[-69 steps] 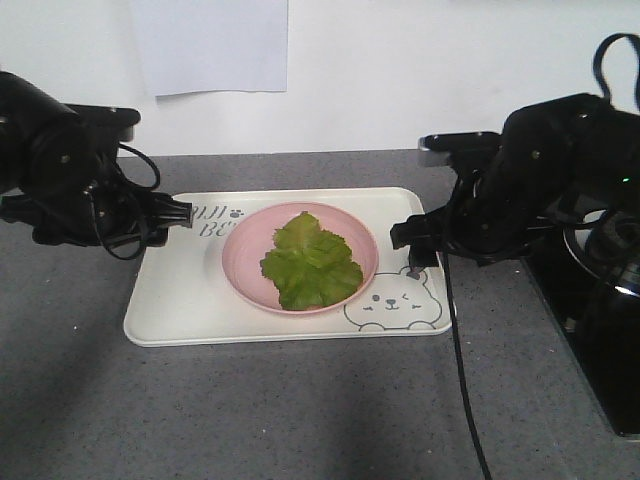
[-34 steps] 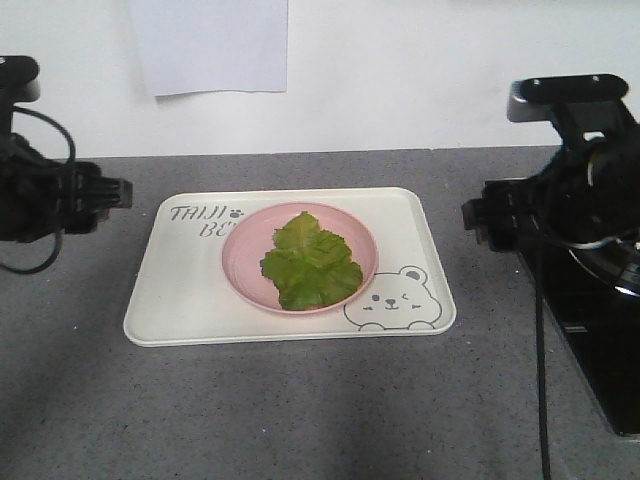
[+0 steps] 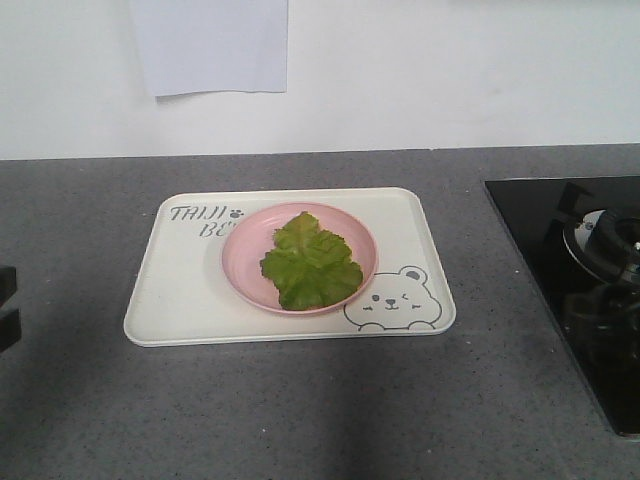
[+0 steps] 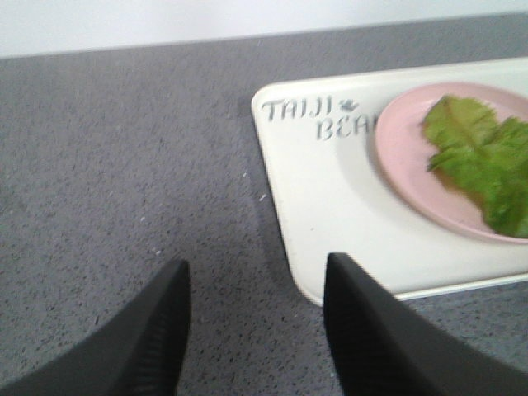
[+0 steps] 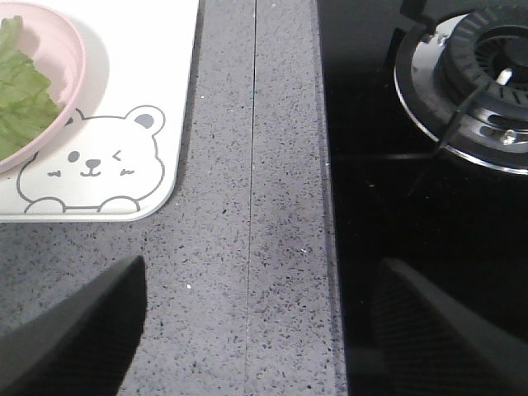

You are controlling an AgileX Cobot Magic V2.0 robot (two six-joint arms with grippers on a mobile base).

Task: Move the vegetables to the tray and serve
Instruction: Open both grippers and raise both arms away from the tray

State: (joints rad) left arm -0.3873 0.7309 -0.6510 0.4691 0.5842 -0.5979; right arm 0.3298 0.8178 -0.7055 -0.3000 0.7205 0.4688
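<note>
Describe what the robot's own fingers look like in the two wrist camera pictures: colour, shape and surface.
The left gripper has two matt black fingers, wedge-shaped and tapering to blunt tips, with a fine ribbed texture. The right gripper shows the same black tapered fingers, blurred by closeness. No cables or markings are visible.

Little of the robot's body is seen. In the left wrist view, the left gripper (image 4: 256,330) is shown as two matte black fingers (image 4: 153,342) with broad bases tapering to blunt, rounded tips; fine ribbing is seen on the inner face of each, and a wide gap is left between them. In the right wrist view, the right gripper (image 5: 260,330) is shown as two fingers (image 5: 78,334), blurred and dark grey to black, wedge-shaped, set far apart at the lower corners. In the front view, a small black part (image 3: 7,305) is seen at the counter's left edge; what it is cannot be told.
</note>
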